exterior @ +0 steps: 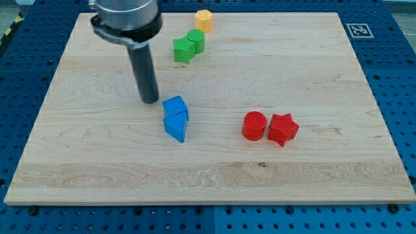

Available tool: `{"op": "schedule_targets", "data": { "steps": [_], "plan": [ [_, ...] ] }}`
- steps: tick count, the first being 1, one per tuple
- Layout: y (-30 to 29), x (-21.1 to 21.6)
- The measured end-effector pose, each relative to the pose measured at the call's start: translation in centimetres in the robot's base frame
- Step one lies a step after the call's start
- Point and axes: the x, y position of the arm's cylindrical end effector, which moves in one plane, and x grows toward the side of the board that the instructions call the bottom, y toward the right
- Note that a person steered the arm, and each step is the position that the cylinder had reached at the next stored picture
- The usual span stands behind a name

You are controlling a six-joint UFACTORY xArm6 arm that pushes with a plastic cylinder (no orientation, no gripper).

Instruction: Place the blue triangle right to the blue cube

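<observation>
Camera view: one wooden board [312, 175] on a blue perforated bench [403, 78], seen from above and in front.
Rod: dark, upright, hanging from a black and grey mount at the view's top left.
My tip [150, 101]: down at the board, just beside the blue cube on its upper-left side; a narrow gap visible, contact not certain.
Gripper: none fitted, only the plain rod, so nothing to part, close or clamp.
Blue cube [175, 106]: near the board's middle, slightly toward the view's left, turned at an angle.
Blue triangle [175, 127]: touching the blue cube, directly toward the view's bottom of it, pointed end aimed down and right; not on the cube's right.
Red cylinder [255, 125]: right of centre, well apart from the blue pair.
Red star [283, 129]: touching or just beside the red cylinder, on its right.
Green blocks: a green star [183, 50] and a green cylinder [196, 40] pressed together near the view's top, above the blue pair.
Orange block [204, 20]: near the top edge, just above the green pair; shape looks hexagonal, not sure.
Marker [359, 30]: black and white square tag off the board's top right corner.
</observation>
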Motion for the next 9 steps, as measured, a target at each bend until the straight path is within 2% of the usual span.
{"op": "schedule_targets", "data": {
  "steps": [2,3,5,7,9],
  "plan": [
    [-1.8,5.0],
    [0.4,6.9],
    [6.7,6.9],
    [7.4,9.2],
    [11.4,8.5]
  ]
}}
